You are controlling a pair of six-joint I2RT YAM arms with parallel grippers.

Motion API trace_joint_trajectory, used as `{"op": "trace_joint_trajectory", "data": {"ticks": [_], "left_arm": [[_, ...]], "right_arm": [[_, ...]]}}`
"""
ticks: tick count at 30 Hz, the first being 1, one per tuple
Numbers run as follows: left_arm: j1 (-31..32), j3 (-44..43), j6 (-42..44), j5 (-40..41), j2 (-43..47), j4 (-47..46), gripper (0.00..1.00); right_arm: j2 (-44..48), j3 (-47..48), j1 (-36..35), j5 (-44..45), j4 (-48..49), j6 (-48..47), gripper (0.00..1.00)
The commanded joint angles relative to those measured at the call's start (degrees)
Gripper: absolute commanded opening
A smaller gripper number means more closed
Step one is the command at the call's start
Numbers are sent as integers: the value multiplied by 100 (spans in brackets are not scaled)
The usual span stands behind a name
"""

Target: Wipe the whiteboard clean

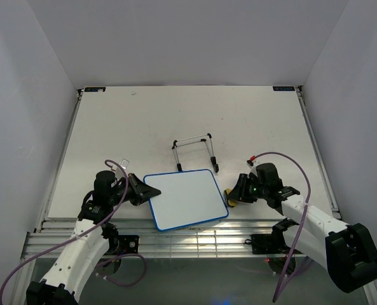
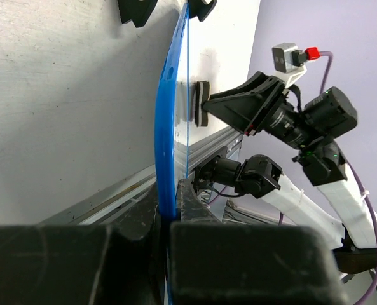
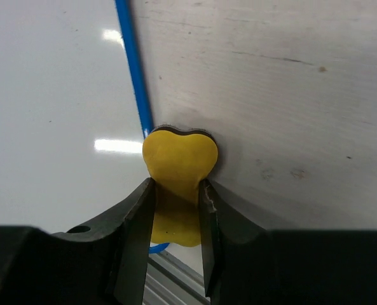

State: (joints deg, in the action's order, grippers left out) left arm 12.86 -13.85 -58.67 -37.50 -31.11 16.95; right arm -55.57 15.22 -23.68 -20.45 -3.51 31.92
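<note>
The white worktop (image 1: 112, 140) carries everything. The whiteboard (image 1: 187, 199) lies near its 6 o'clock edge, turned slightly out of square. It has a thin blue frame and rounded corners, and its face shows plain white. It does not rest fully flat: its left side is lifted.

The left arm reaches in from 7 o'clock. Its left pincer (image 1: 150, 192) meets the board at the board's 9 o'clock edge. In the left wrist view the two dark fingers (image 2: 198, 210) are closed narrowly onto the blue frame, one on each face of the board.

The right arm comes from 5 o'clock. Its right pincer (image 1: 231, 197) sits at the board's 3 o'clock edge, close to the lower corner. It clamps a small yellow bone-shaped eraser (image 3: 180, 152). In the right wrist view the eraser's rounded lobes stick out past the fingertips. They sit just beside the blue frame on the worktop side, and the eraser's left lobe touches the frame line.

A wire stand (image 1: 192, 140), with a silver top bar and black feet, stands at 12 o'clock from the board. It is near the board's far edge with its left foot right at it.
</note>
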Motion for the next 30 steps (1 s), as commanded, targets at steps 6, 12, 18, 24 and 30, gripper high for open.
{"op": "trace_joint_trajectory", "data": {"ticks": [6, 12, 18, 24, 30], "left_arm": [[15, -4, 445, 261, 53, 151, 0], [14, -65, 471, 216, -35, 72, 0], [14, -92, 497, 129, -70, 54, 0], [15, -118, 559, -29, -44, 54, 0], [15, -110, 594, -179, 17, 54, 0]], "right_arm": [[223, 1289, -101, 106, -1120, -661, 8], [-767, 1790, -2374, 338, 182, -186, 8], [-2393, 3538, -4310, 1113, 360, -617, 8], [-3161, 3962, -4417, 1454, 35, -731, 8], [-3206, 3288, -3943, 1605, -107, -766, 8]]}}
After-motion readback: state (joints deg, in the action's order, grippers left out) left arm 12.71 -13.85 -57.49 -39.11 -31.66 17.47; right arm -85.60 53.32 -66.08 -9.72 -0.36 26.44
